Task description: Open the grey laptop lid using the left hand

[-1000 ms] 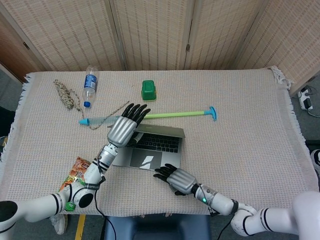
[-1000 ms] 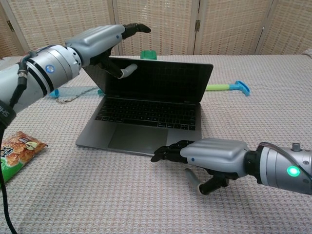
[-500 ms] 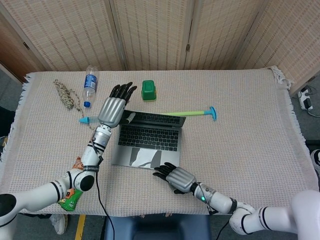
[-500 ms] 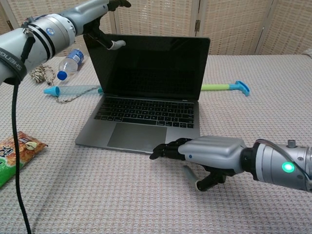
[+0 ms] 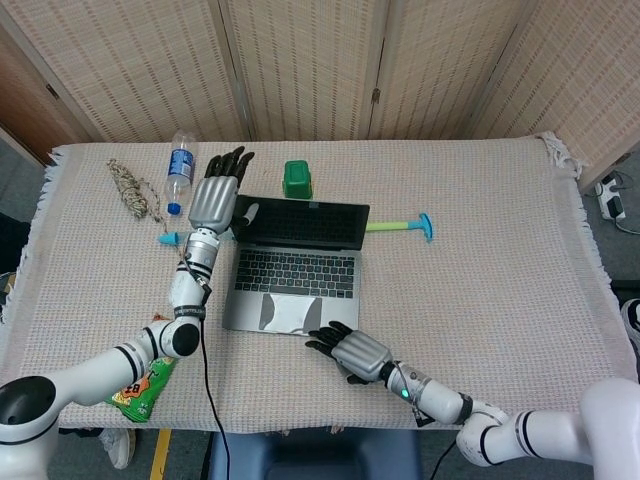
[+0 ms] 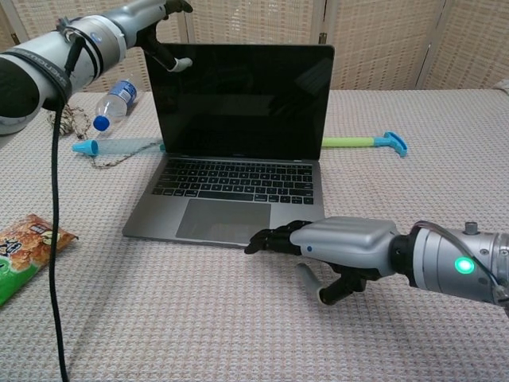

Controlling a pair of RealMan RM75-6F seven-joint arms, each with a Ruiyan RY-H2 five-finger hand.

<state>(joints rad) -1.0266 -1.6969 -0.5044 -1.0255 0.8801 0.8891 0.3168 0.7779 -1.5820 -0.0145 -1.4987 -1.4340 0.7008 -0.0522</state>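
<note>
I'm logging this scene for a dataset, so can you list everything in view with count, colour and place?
laptop: one, grey, lid up, screen dark, table centre
water bottle: one, clear with blue label, lying far left
twine bundle: one, beige, left of the bottle
green container: one, behind the laptop
long-handled tool: one, green shaft with blue end, behind the laptop, right side
light blue tube: other end of the same long-handled tool, left of the laptop
snack bag: one, orange and green, near left edge
table cloth: one, beige woven
left hand: at the lid's upper left corner
right hand: on the cloth at the laptop's front edge, holding nothing
</note>
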